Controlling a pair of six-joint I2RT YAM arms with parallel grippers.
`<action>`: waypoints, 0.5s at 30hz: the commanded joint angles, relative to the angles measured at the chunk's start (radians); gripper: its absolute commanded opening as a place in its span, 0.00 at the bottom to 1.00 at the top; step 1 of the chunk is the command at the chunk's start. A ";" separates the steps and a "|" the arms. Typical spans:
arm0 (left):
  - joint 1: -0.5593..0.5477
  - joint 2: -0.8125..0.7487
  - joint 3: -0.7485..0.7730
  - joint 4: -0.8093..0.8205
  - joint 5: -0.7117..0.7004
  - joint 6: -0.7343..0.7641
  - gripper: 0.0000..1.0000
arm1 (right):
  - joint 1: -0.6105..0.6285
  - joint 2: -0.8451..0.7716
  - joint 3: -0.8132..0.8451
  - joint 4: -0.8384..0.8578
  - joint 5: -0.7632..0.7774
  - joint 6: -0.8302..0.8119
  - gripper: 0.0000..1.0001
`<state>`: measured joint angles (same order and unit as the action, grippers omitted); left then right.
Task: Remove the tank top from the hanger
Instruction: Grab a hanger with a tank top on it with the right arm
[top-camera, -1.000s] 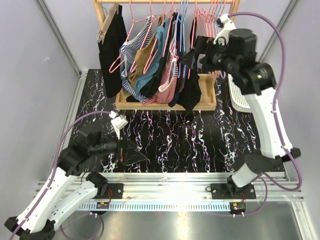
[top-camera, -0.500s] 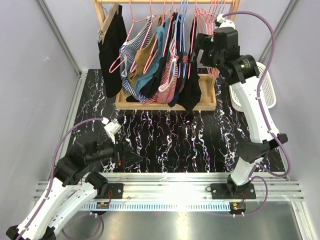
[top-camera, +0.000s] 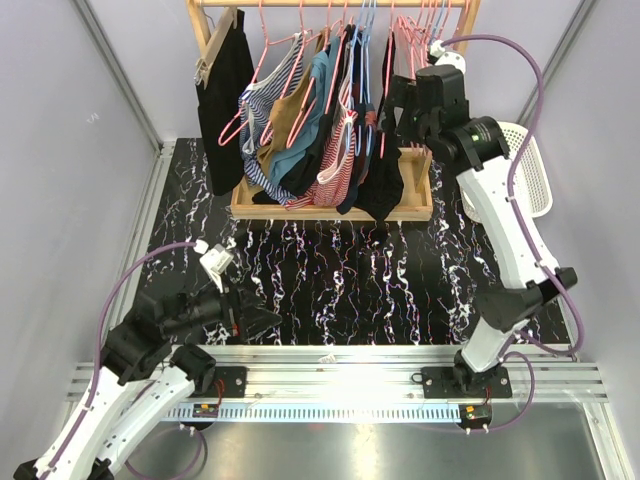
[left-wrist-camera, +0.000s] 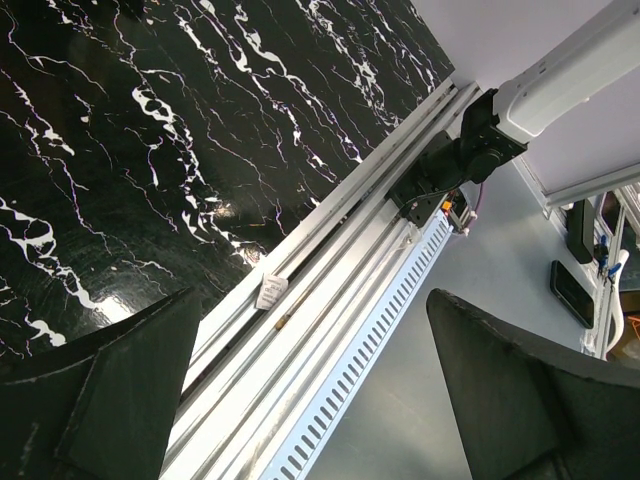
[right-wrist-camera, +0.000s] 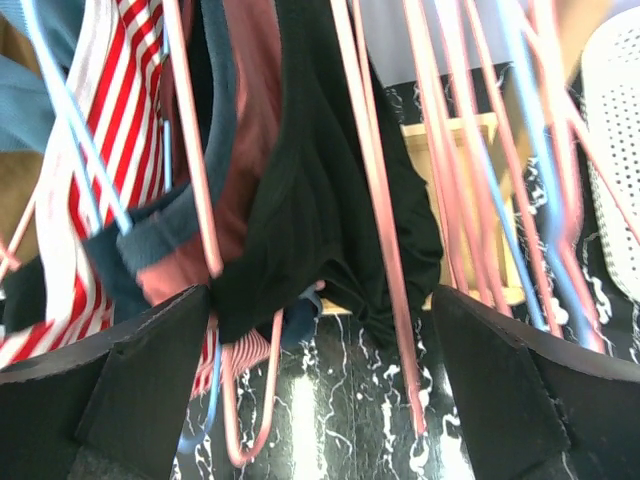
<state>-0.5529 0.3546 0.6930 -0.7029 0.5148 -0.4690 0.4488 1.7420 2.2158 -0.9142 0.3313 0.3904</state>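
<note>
Top view: right gripper (top-camera: 396, 102) spread wide and empty, upper right, just beside the black tank top (top-camera: 380, 190) hanging on the rack (top-camera: 330, 213). Left gripper (top-camera: 255, 318) is lower left, well apart.
Left wrist: jaws parted over the table (left-wrist-camera: 150, 110), nothing held.
Right wrist: tank top at centre frame, a pink hanger (right-wrist-camera: 392, 300) crossing it.
Handling: I judge it best to pinch one strap only, clear of neighbouring hangers.

Table (top-camera: 330, 270): black, white marble veining. Rack (top-camera: 330, 212) along the far edge: pale wood. Pink hangers (right-wrist-camera: 385, 250) dominate; I also see a few blue hangers (right-wrist-camera: 70, 130).

Garments as I read them, left to right:
- black top (top-camera: 222, 100)
- navy-and-white striped top (top-camera: 258, 110)
- tan top (top-camera: 290, 118)
- teal top (top-camera: 320, 85)
- red-and-white striped top (top-camera: 338, 170)
- dusty rose top (right-wrist-camera: 255, 120)
- black tank top (right-wrist-camera: 310, 190)

Basket (top-camera: 525, 165) at the far right corner: white, perforated. Arm links (top-camera: 510, 225): white.
</note>
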 joint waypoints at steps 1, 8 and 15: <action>-0.004 -0.005 -0.006 0.039 -0.007 -0.005 0.99 | 0.030 -0.111 -0.062 0.034 0.089 0.031 1.00; -0.004 0.023 -0.004 0.042 0.001 0.004 0.99 | 0.137 -0.232 -0.165 0.077 0.153 0.030 1.00; -0.004 0.015 -0.004 0.034 -0.001 0.000 0.99 | 0.146 -0.185 -0.139 0.123 0.103 0.080 0.99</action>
<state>-0.5529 0.3706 0.6930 -0.7021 0.5148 -0.4686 0.5926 1.5375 2.0605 -0.8509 0.4252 0.4282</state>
